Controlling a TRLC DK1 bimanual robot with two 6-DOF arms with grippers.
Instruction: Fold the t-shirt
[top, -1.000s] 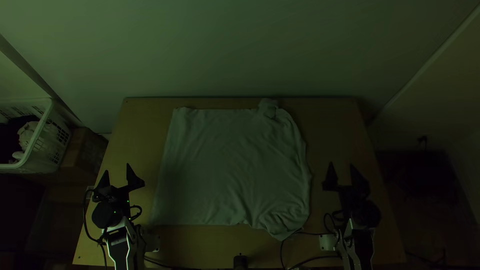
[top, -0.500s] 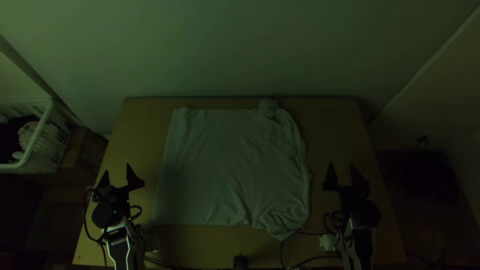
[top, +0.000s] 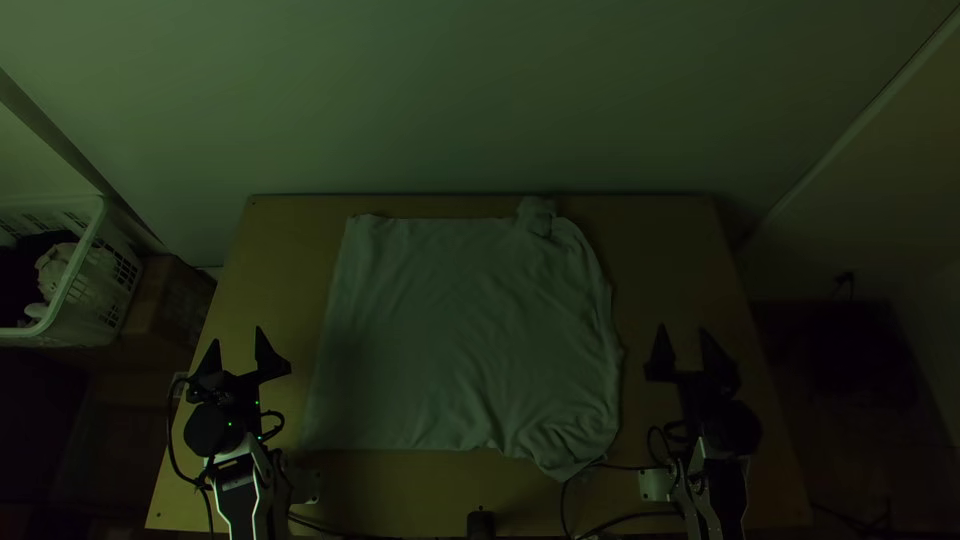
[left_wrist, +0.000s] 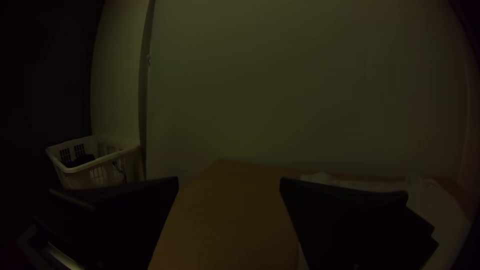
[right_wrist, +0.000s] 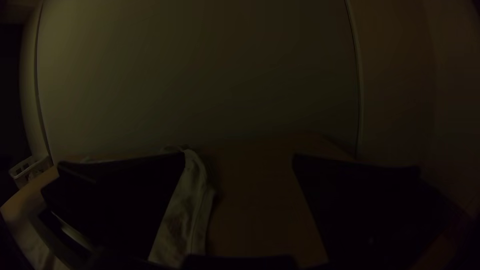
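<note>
Wooden table (top: 670, 260) under t-shirt (top: 460, 330), wall (top: 480, 100) beyond

Dim room, pale wall (top: 480, 100), white laundry basket (top: 75, 320), wooden table (top: 270, 260)

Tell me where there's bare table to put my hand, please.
The light wooden table shows bare wood in two patches beside the spread pale t-shirt: one toward the left edge, beyond the black left gripper; one toward the right edge, beyond the black right gripper. It's crowded along the near edge: silver-and-black arms, thin black cables.
</note>
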